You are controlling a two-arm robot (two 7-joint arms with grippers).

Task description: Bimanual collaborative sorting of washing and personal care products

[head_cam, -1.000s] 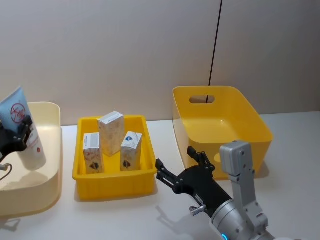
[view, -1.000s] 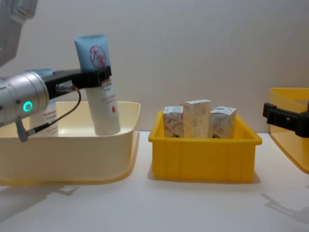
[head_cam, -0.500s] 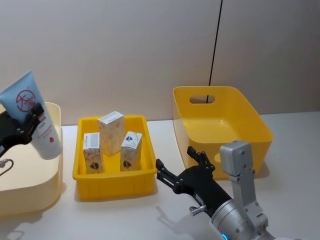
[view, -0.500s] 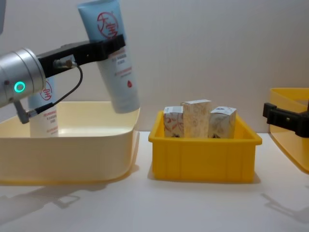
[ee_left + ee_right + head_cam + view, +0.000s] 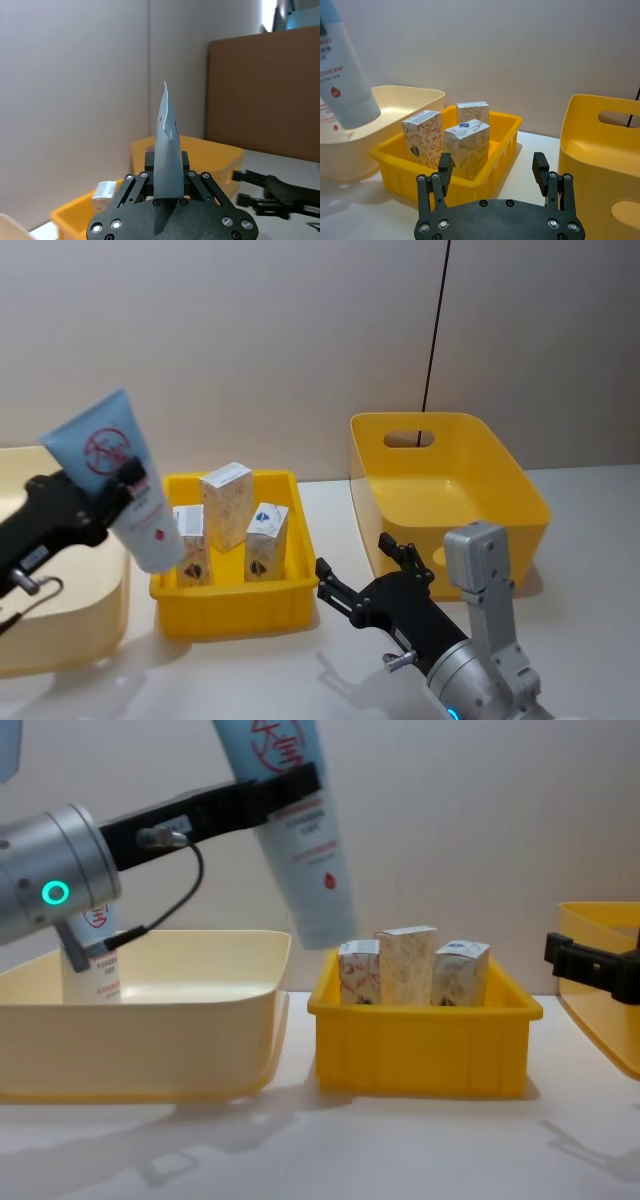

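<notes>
Blue-and-white plastic is what my left gripper is clamped on: the tube, held across its upper body and lifted well clear of the cream bin, where a second tube stands upright. The held tube hangs tilted, with its crimped end up and leaning to my left and its blunt cap end down and angled to my right. In the chest view the cap end hovers over the left edge of the small yellow tray, just beside the three white cartons but not touching them.

My right gripper sits low in front of that tray with its fingers spread and nothing between them. The large yellow bin is at its right.

So the tube lies up and to the left of my free gripper, with the tray of cartons between the two. The left arm alone has it. I judge a handover likely, and the slant favours it: the lower white half points toward my right side, offering the open fingers bare tube below the left grip.
</notes>
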